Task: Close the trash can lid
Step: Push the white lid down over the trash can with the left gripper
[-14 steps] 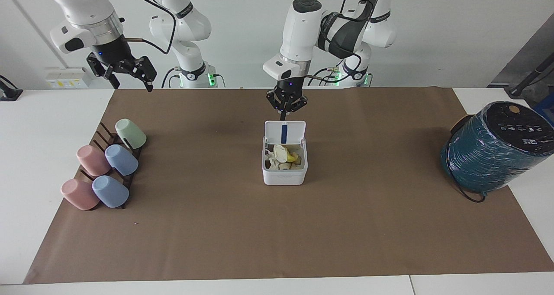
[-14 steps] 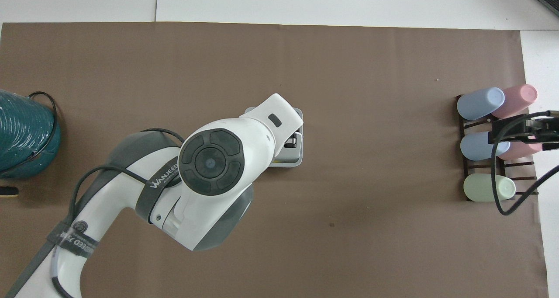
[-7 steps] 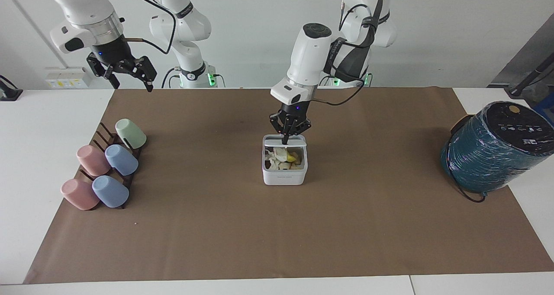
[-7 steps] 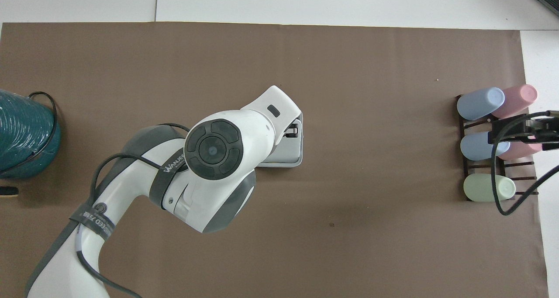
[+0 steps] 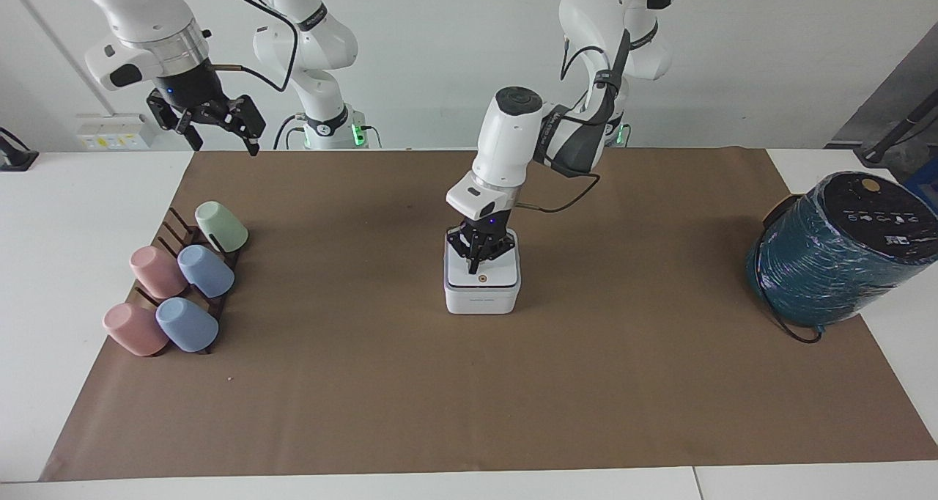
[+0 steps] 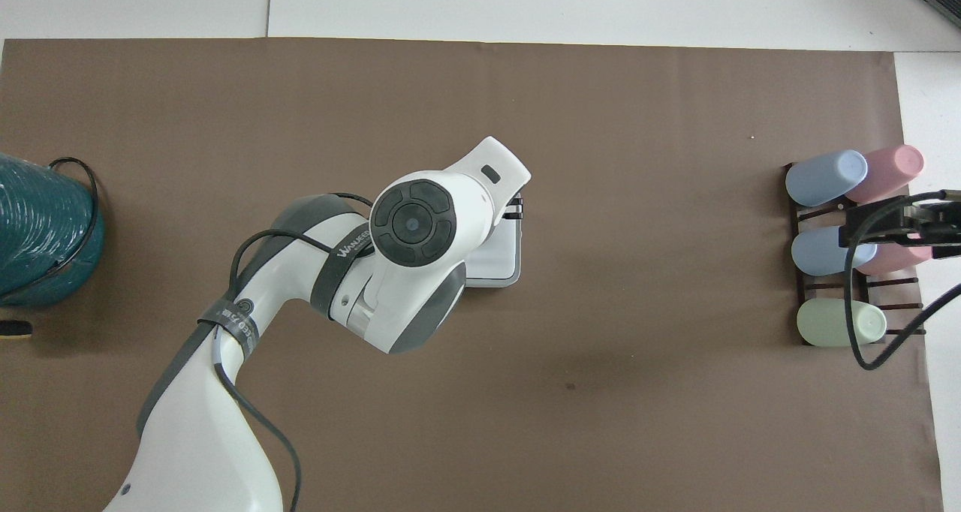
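The small white trash can (image 5: 481, 300) stands in the middle of the brown mat. Its lid (image 5: 500, 268) lies flat on top of it, with the orange dot facing up. My left gripper (image 5: 476, 264) is shut and empty. It points down with its tips on the lid, near the orange dot. In the overhead view the left arm covers most of the can, and only part of the lid (image 6: 499, 253) shows beside the left gripper (image 6: 513, 212). My right gripper (image 5: 220, 135) is open and empty. It waits in the air over the mat's edge, above the cup rack.
A dark rack (image 5: 178, 230) with several pastel cups lying on it sits toward the right arm's end of the table. A large teal wrapped cylinder (image 5: 835, 254) with a black cable lies at the left arm's end.
The lid went from upright and open to flat on the can, hiding the trash inside. My left gripper came down and forward with it. The right arm has not moved.
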`<state>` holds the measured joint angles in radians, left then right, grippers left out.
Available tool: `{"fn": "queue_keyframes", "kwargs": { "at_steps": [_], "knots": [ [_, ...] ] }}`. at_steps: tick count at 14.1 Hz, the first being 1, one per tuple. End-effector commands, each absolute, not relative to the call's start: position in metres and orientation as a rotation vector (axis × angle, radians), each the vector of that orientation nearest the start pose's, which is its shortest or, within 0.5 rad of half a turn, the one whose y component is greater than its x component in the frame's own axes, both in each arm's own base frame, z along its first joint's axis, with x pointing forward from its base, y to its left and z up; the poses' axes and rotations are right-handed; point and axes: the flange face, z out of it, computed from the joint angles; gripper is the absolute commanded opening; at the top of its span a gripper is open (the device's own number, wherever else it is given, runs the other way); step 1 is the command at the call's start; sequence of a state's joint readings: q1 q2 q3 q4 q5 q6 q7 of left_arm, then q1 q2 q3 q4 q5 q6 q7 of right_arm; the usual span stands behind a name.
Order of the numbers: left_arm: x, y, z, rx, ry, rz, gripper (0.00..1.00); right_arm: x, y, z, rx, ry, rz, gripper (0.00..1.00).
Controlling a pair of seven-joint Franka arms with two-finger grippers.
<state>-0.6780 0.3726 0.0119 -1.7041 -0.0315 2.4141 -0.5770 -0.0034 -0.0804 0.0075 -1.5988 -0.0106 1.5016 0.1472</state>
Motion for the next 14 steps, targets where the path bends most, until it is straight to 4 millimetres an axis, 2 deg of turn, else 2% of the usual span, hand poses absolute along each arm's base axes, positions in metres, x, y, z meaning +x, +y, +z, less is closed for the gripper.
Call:
{"fn": "queue_keyframes", "kwargs": {
  "at_steps": [1,3,6,9,11,12,14],
  "knots": [
    [0.554,-0.42,0.402,-3.329,0.084,-0.467,0.0,0.517,0.0,0.65,-3.125,0.196,0.008,1.0],
    [0.553,-0.417,0.398,-3.32,0.081,-0.434,0.0,0.516,0.0,0.65,-3.125,0.196,0.011,1.0],
    [0.547,-0.416,0.407,-3.29,0.082,-0.334,0.0,0.517,0.0,0.65,-3.125,0.196,0.008,1.0],
    [0.533,-0.397,0.451,-3.266,0.071,-0.254,0.0,0.517,0.0,0.65,-3.125,0.198,0.008,1.0],
    [0.527,-0.377,0.468,-3.244,0.047,-0.192,0.0,0.516,0.0,0.65,-3.125,0.198,0.006,1.0],
    [0.524,-0.366,0.472,-3.233,0.038,-0.162,0.03,0.516,0.0,0.65,-3.125,0.198,0.011,1.0],
    [0.52,-0.34,0.476,-3.216,0.021,-0.124,0.3,0.516,0.0,0.65,-3.125,0.198,0.011,1.0]
  ]
}}
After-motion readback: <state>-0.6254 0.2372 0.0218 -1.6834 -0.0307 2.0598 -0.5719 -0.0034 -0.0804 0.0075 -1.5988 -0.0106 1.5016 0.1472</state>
